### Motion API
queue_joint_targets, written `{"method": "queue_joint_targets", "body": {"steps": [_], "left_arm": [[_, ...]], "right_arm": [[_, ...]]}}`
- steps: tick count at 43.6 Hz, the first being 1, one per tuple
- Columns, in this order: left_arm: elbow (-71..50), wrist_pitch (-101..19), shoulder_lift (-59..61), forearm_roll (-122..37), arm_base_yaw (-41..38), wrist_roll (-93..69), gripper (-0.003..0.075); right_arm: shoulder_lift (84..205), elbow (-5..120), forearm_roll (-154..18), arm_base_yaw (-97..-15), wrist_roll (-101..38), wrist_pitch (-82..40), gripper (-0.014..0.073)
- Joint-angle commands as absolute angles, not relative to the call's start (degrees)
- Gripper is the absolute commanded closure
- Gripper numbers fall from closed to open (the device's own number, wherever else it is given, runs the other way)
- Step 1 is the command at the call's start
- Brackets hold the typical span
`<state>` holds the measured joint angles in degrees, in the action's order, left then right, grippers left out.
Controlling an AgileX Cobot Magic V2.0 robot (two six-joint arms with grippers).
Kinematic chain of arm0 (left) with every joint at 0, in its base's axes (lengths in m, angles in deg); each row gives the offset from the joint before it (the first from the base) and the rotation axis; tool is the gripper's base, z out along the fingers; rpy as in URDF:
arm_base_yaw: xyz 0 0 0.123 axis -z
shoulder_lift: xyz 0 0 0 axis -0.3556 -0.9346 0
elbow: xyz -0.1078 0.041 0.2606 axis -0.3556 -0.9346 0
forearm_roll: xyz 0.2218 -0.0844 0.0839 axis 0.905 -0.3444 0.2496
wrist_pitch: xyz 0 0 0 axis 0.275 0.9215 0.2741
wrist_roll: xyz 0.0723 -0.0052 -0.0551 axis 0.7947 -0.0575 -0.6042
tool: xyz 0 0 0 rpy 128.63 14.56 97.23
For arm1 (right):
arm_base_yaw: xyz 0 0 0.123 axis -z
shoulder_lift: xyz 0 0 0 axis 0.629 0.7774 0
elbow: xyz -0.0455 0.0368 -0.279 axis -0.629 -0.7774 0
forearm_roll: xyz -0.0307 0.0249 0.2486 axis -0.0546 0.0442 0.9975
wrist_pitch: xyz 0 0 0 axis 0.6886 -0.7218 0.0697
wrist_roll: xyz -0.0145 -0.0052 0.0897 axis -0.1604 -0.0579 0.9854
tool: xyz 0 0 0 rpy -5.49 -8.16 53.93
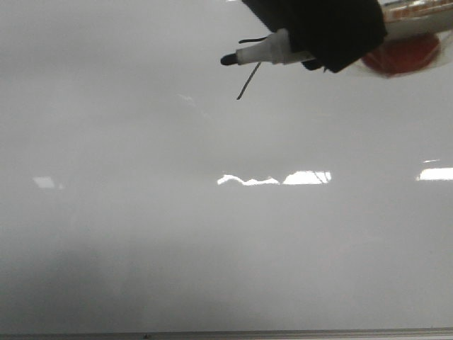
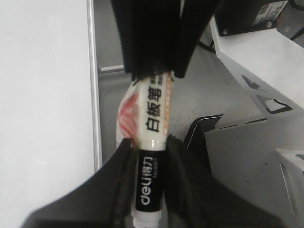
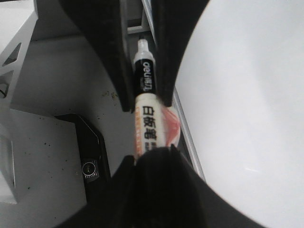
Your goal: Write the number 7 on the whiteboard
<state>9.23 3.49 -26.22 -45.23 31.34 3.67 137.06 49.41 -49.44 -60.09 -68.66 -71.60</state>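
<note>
The whiteboard (image 1: 212, 234) fills the front view, pale grey and glossy. A thin black 7 (image 1: 248, 81) is drawn near its top, its top bar partly behind a white marker (image 1: 272, 52) whose black tip points left. Black fingers (image 1: 333, 28) hold the marker there; I cannot tell the two grippers apart in that view. In the left wrist view my left gripper (image 2: 149, 142) is shut on the marker's black band (image 2: 146, 183). In the right wrist view my right gripper (image 3: 152, 152) is shut on the marker's white barrel (image 3: 148, 126).
A red and clear piece (image 1: 403, 55) sits beside the marker barrel. The board's thin metal edge (image 1: 283, 333) runs along the bottom. White metal brackets (image 2: 256, 61) and a black device (image 3: 90, 152) lie on the grey surface beside the board.
</note>
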Motion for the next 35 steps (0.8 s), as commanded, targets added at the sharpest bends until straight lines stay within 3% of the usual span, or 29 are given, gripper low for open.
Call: {"method": "queue_joint_targets", "body": {"steps": [1,6,9,12,23,35], "left_arm": [[10.97,2.99,-24.00,-45.61,31.68,2.94,0.0684],[10.97,2.99,-24.00,-45.03,31.68,1.93,0.0705],[11.28,3.12,-24.00,-42.23,31.68,-0.84,0.0715],[11.74,3.38,-24.00,-36.61,31.55,-6.17,0.0715],[15.04,8.12,-22.63,-15.05,24.39,-34.65,0.0714],[6.91,4.96,-9.97,-12.38,3.15,-40.42,0.0714]], "right_arm": [[136.68,50.90,-47.14,-59.98,-68.74,-69.48,0.0420],[136.68,50.90,-47.14,-59.92,-68.08,-69.48,0.0151],[136.68,51.25,-48.32,-59.79,-67.26,-69.65,0.0041],[135.88,52.35,-51.48,-59.79,-64.02,-69.81,-0.0016],[132.06,54.05,-63.33,-59.79,-49.39,-69.50,-0.0001],[131.75,54.05,-63.70,-59.79,-48.76,-69.38,-0.0001]]}}
